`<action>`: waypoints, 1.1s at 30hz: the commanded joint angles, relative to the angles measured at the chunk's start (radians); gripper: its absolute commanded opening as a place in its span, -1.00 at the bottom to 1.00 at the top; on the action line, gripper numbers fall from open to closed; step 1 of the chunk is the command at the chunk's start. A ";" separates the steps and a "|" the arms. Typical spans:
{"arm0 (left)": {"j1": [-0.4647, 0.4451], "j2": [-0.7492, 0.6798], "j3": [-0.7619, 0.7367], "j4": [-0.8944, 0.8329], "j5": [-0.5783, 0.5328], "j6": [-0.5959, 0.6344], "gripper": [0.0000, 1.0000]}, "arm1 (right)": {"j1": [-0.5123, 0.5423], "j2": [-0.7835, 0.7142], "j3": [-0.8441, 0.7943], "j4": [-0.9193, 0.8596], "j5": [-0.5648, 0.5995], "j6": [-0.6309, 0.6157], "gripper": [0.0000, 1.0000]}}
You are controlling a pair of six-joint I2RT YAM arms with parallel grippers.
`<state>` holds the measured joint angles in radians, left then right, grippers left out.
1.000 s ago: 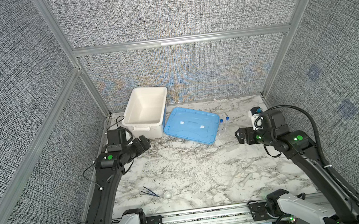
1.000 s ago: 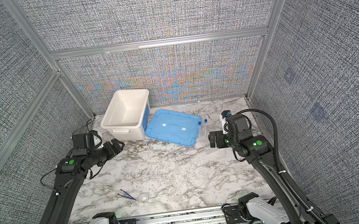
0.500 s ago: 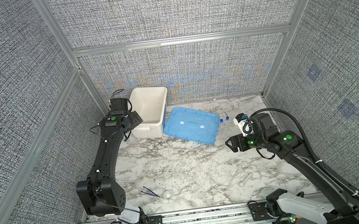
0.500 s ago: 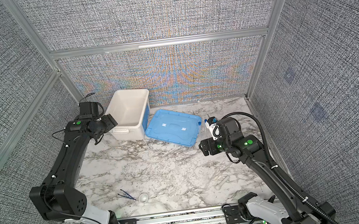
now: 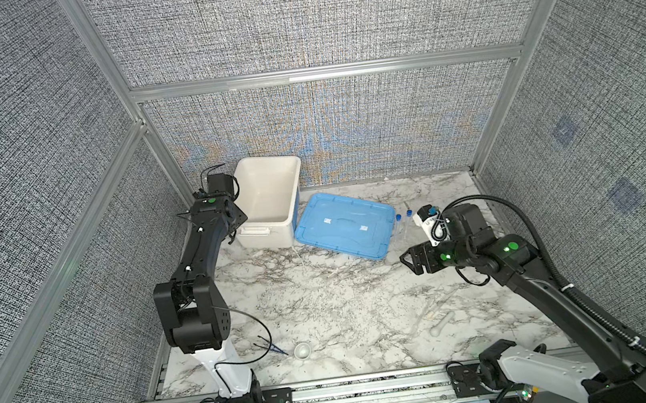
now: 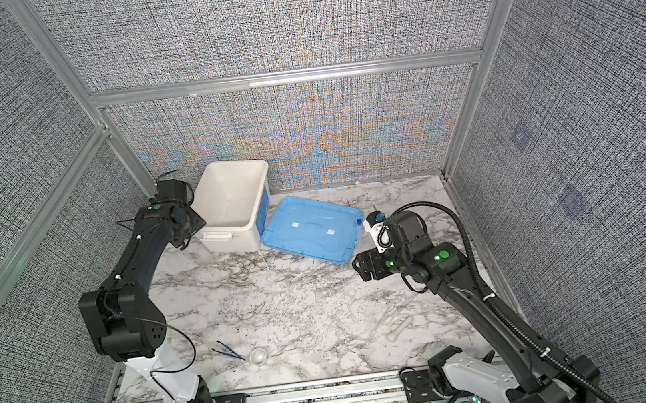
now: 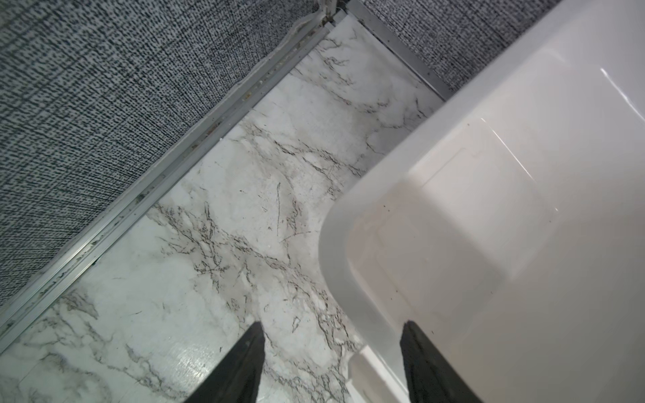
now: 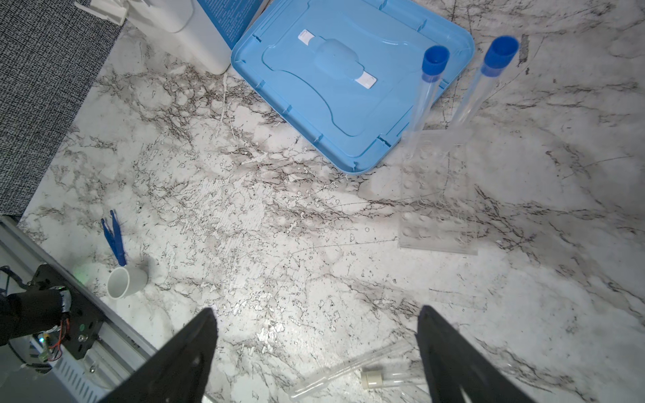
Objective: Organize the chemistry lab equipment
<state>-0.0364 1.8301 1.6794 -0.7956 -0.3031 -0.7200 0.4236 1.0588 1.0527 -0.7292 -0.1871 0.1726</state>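
— Over at the back left corner of the desk point(image 5: 326, 290), what is the left hand point(image 7: 331, 328) doing?

— It hangs at the near corner of the white tub point(image 7: 488, 216). Its fingers point(image 7: 244, 363) are apart and straddle the tub's rim, one over the marble outside and one over the inside. I can't tell whether either touches the plastic.

— And the right hand point(image 8: 316, 314)?

— Spread wide with nothing between its fingers. In both top views it hovers above the desk on the right, just off the near right corner of the blue lid point(image 5: 343, 225).

— How does the lid lie?

— Flat on the desk, just to the right of the tub.

— Where is the lab equipment?

— Two clear tubes point(image 8: 427, 94) with blue caps stand in a clear rack point(image 8: 436, 216) just beside the lid's right edge, behind the right hand.

— And the small things?

— The dark blue tweezers point(image 5: 272, 344) lie near the front edge, left of the middle. The small whitish dish point(image 5: 303, 350) sits just beside their joined end, and I can't tell whether the two touch.

— Anything on the right side?

— Yes, near the front right and well apart from the tweezers. Some clear pieces point(image 8: 349, 370) lie there: thin tubes, one with a whitish stopper. A white piece with a rounded end point(image 5: 441, 324) lies beside them. All of these are nearer the front than the right hand.
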 commanded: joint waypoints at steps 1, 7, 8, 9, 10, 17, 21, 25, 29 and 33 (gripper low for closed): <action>0.006 0.033 0.027 -0.052 -0.086 -0.071 0.26 | 0.011 -0.007 0.003 0.003 0.001 0.004 0.75; 0.017 0.054 0.025 -0.033 -0.076 -0.091 0.16 | 0.025 -0.020 0.019 -0.008 0.009 0.007 0.74; 0.017 0.057 0.023 -0.030 -0.066 -0.095 0.14 | 0.028 -0.021 0.025 -0.013 0.014 0.007 0.74; 0.017 0.061 0.027 -0.040 -0.065 -0.104 0.11 | 0.032 -0.022 0.029 -0.015 0.018 0.008 0.74; 0.017 0.063 0.035 -0.058 -0.075 -0.115 0.10 | 0.032 -0.021 0.032 -0.016 0.022 0.009 0.74; 0.019 0.065 0.036 -0.074 -0.084 -0.141 0.09 | 0.055 -0.025 0.049 -0.022 0.026 0.020 0.73; 0.033 0.079 0.031 -0.108 -0.086 -0.224 0.08 | 0.065 -0.023 0.055 -0.037 0.029 0.026 0.73; 0.039 0.093 0.027 -0.122 -0.075 -0.254 -0.04 | 0.079 -0.021 0.057 -0.047 0.024 0.029 0.73; 0.046 0.090 0.026 -0.154 -0.061 -0.273 -0.18 | 0.092 -0.020 0.058 -0.057 0.031 0.027 0.73; 0.050 0.054 -0.002 -0.177 -0.087 -0.278 -0.48 | 0.099 -0.024 0.061 -0.063 0.035 0.026 0.73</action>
<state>0.0097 1.9068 1.6886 -0.9009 -0.3687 -0.9989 0.5179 1.0382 1.1038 -0.7746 -0.1604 0.1967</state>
